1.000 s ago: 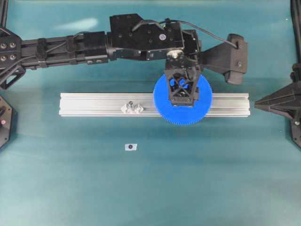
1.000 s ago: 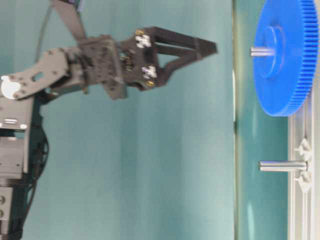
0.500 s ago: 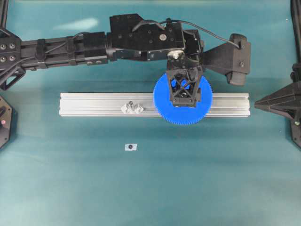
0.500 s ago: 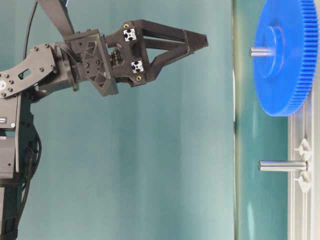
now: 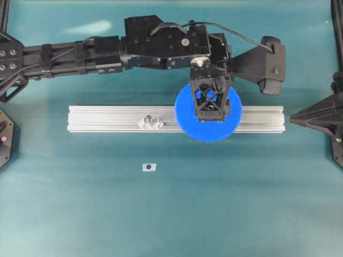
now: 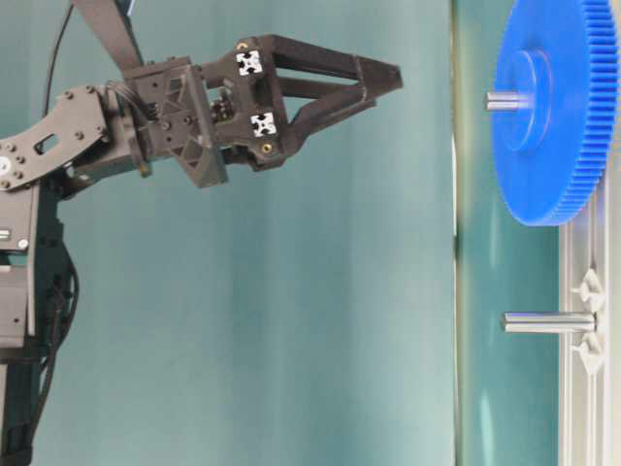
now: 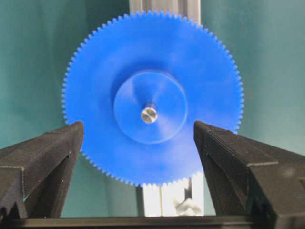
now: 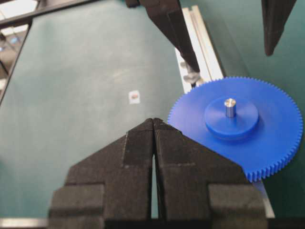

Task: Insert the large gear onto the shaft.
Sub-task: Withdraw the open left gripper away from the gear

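The large gear (image 5: 209, 131), bright blue, lies flat on the aluminium rail (image 5: 107, 119) with the metal shaft (image 7: 149, 114) poking up through its hub. My left gripper (image 5: 209, 115) hangs well above the large gear (image 6: 558, 116), open and empty. In the left wrist view its fingers (image 7: 47, 152) frame the gear (image 7: 152, 62) without touching it. My right gripper (image 8: 153, 120) is shut on nothing. It rests at the table's right side (image 5: 293, 119), pointing toward the gear (image 8: 271, 138).
A second upright peg (image 6: 548, 322) with pale base pieces (image 5: 150, 122) stands on the rail left of the gear. A small white tag with a dark dot (image 5: 149, 167) lies on the teal table in front of the rail.
The left gripper has lifted a little farther from the gear and stayed open. The gear has stayed on the shaft. The right arm has not moved.
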You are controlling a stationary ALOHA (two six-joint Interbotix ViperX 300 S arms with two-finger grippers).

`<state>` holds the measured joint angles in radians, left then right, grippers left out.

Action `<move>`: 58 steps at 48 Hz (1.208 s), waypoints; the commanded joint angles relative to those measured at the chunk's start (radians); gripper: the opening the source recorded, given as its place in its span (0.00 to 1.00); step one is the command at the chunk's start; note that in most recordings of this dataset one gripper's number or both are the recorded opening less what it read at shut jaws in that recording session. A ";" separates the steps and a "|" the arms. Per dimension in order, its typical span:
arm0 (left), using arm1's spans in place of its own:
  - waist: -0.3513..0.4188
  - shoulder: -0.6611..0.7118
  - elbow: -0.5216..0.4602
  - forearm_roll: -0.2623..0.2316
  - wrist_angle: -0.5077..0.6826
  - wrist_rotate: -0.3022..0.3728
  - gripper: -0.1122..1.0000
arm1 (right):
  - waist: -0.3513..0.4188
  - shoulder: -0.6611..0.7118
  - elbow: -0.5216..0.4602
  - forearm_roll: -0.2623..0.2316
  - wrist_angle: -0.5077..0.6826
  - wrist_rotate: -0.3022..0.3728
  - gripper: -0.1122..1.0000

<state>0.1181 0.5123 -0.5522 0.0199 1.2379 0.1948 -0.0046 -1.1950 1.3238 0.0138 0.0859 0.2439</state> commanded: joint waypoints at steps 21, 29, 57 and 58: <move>-0.034 -0.092 -0.002 0.002 -0.021 -0.025 0.90 | -0.002 0.009 -0.009 0.000 -0.003 0.009 0.11; -0.043 -0.115 0.014 0.002 -0.052 -0.032 0.90 | -0.002 0.009 -0.009 0.000 -0.003 0.011 0.11; -0.055 -0.238 0.210 0.002 -0.229 -0.087 0.90 | -0.002 0.009 -0.009 -0.002 -0.003 0.025 0.11; -0.057 -0.241 0.215 0.002 -0.230 -0.089 0.90 | -0.002 0.008 -0.009 0.000 -0.003 0.025 0.11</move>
<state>0.0690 0.3298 -0.3405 0.0199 1.0293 0.1104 -0.0046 -1.1950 1.3238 0.0138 0.0874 0.2562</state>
